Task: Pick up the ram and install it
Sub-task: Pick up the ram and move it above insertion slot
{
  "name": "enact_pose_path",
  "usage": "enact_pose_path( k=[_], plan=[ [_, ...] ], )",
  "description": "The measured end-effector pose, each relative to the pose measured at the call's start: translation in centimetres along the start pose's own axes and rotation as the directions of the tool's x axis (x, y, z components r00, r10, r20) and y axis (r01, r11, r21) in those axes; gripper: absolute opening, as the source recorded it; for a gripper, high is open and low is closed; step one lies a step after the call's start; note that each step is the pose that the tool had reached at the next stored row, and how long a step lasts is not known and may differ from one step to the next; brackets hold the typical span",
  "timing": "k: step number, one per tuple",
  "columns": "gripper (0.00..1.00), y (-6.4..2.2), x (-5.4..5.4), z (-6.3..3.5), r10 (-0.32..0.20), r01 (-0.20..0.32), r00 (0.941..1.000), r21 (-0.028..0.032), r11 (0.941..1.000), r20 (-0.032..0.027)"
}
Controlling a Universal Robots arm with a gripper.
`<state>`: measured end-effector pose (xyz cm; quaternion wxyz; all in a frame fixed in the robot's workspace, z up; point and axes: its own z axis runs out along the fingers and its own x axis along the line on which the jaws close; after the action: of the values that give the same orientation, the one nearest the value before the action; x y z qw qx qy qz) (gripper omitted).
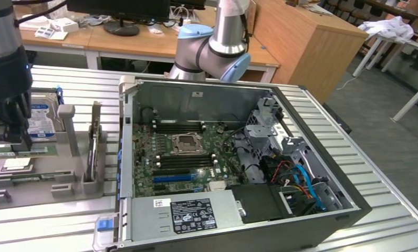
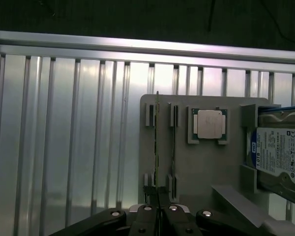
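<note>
One step seems done: the black gripper (image 2: pixel 158 210) is pinched together on the long, thin green ram stick (image 2: pixel 157 142), edge-on over the grey slotted tray (image 2: pixel 196 167), while the open black computer case (image 1: pixel 188 97) and its green motherboard (image 1: pixel 165 157) lie well apart, so installing is left.

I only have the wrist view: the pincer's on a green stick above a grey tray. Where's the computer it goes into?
Observer: An open computer case lies on the table, to the exterior view's right of the tray where your pincer grips the ram.
Operator: Is the board exposed?
Observer: Yes, the motherboard faces up with nothing covering it.
Operator: Any free memory slots?
Observer: The long black slots beside the processor socket look empty.
</note>
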<state>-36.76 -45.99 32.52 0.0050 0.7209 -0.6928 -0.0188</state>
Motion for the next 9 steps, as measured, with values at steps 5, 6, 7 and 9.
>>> enact_pose_path(
  k=[5,6,7,9],
  plan=[
    [0.12,0.03,0.0,-1.04,0.000,0.000,1.0000,0.0000,1.0000,0.0000],
    [0.12,0.04,0.0,-1.22,0.000,0.000,1.0000,0.0001,1.0000,0.0001],
    [0.12,0.05,0.0,-1.40,0.000,0.000,1.0000,0.0000,1.0000,0.0000],
    [0.12,0.06,0.0,-1.72,0.000,0.000,1.0000,0.0000,1.0000,0.0000]
  ],
)
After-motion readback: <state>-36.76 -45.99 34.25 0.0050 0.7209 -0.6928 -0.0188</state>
